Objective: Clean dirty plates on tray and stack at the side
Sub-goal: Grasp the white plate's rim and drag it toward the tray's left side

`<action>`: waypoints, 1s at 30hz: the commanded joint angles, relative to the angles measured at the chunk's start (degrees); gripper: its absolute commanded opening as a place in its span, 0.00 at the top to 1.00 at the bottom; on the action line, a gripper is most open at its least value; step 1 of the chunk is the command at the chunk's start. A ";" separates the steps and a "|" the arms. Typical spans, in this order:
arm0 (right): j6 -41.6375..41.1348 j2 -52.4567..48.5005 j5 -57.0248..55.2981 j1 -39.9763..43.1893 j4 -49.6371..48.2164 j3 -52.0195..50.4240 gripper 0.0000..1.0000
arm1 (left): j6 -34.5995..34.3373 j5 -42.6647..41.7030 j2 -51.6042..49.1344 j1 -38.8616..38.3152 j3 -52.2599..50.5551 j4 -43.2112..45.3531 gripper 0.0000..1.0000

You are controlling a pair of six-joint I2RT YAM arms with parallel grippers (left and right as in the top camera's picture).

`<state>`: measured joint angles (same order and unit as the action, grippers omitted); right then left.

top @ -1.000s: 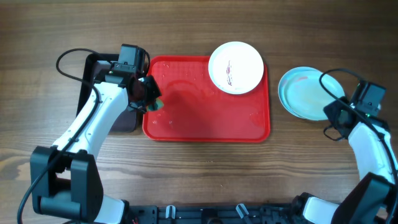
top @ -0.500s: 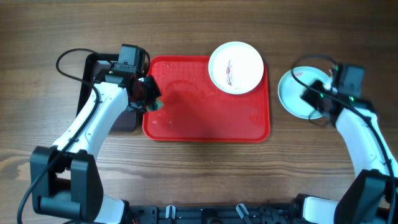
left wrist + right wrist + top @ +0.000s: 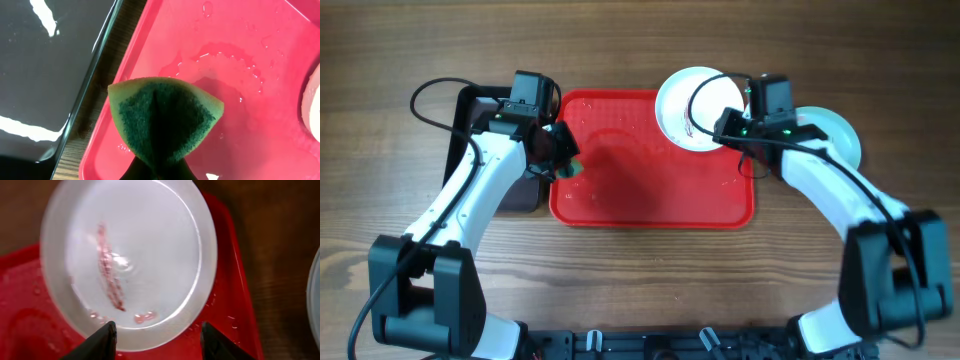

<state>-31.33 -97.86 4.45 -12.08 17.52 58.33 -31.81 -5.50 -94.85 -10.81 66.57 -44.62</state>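
Note:
A white plate with dark red smears sits in the back right corner of the red tray. My right gripper hovers over the plate's right rim, open. In the right wrist view its fingers stand apart on either side of the near rim, holding nothing. A pale mint-blue plate lies on the table right of the tray, partly hidden by the right arm. My left gripper is shut on a folded green sponge over the tray's wet left edge.
A black tray lies against the red tray's left side, under the left arm. Water drops and a thin puddle mark the red tray's floor. Bare wooden table surrounds both trays.
My right arm has swung left from the mint-blue plate to the white plate on the tray, and its jaws have opened. The left arm and sponge have not moved.

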 commanded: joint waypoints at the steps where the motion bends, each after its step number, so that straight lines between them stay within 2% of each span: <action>1: -4.72 -3.87 -1.68 0.00 -0.42 0.24 0.48 | 0.07 -0.24 -0.59 0.07 0.94 -0.07 0.96; 4: -4.61 -4.61 -1.90 0.00 -0.37 0.24 0.54 | 0.07 -0.24 -0.59 0.07 0.94 0.00 0.96; 7: -4.63 -5.81 -1.90 -0.02 -0.66 0.24 0.67 | 0.07 -0.22 -0.59 0.07 0.94 0.00 0.96; 17: -3.45 -8.74 2.14 -0.42 -0.76 0.24 0.96 | 0.07 -0.22 -0.59 0.07 0.94 0.00 0.96; 22: -3.17 -8.02 9.79 -1.73 2.54 0.24 0.96 | 0.07 -0.22 -0.59 0.07 0.94 0.00 0.96; 26: -3.39 -7.45 12.57 -6.03 5.55 0.26 0.96 | 0.07 -0.22 -0.59 0.07 0.94 0.04 0.96; 30: -3.08 -6.60 10.38 -10.14 6.93 0.31 0.75 | 0.07 -0.22 -0.59 0.07 0.94 0.04 0.96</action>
<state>-34.98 -105.47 14.33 -18.70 23.59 58.35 -31.81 -5.50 -94.85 -10.81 66.57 -44.62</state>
